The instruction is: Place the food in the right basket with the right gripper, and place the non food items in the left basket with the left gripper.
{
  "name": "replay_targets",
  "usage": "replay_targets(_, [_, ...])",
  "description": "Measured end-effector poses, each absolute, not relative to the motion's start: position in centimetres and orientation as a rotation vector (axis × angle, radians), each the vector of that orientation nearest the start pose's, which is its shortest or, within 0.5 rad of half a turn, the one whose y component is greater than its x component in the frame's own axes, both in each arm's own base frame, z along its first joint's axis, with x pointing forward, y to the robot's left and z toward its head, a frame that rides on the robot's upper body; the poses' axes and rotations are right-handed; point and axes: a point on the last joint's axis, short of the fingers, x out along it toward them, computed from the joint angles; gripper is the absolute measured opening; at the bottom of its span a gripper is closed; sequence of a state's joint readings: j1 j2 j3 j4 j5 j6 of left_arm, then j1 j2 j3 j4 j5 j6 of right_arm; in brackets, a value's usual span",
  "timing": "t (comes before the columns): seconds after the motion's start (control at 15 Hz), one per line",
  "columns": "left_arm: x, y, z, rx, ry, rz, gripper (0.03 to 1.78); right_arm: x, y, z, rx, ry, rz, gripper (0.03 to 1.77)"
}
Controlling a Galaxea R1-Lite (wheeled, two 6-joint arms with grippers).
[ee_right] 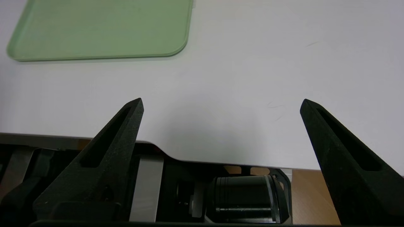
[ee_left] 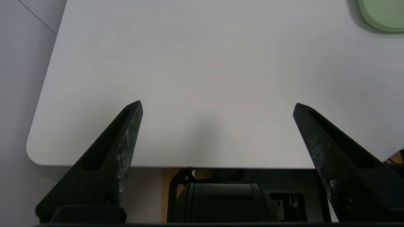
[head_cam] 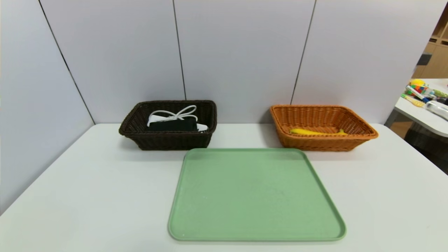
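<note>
Even, bright overhead light leaves soft shadows on the white table (head_cam: 87,196); straight edges look straight.

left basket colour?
Dark brown wicker, clearest in the head view.

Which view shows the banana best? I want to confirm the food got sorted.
The head view: the banana lies inside the orange basket on the right, partly hidden by its front wall. Neither wrist view shows it; each shows only its own open gripper, left gripper and right gripper, over the table edge.
</note>
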State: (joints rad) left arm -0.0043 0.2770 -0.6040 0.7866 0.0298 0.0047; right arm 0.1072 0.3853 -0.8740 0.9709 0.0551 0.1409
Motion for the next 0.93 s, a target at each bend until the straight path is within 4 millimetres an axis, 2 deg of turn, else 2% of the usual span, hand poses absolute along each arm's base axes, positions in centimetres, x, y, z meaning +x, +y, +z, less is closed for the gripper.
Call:
replay_targets(0.2, [-6.0,-0.1,15.0,-0.001,0.416,0.005,1.69,-7.8,-0.5,20.2,0.132,0.459,0.111,1.71])
replay_targets(0.53, [-5.2,-0.1,14.4,0.003,0.309,0.003,1.69,-9.1,-0.1,20.1,0.127,0.357,0.043,1.71])
replay_targets(0.73, [-5.2,-0.1,14.0,0.005,0.311,0.007,1.69,-9.1,0.1,18.9,0.074,0.327,0.019,1.71])
replay_targets(0.93, [-4.7,0.0,12.9,0.008,0.262,0.009,1.69,-8.3,-0.2,18.1,0.016,0.214,-0.097,1.71])
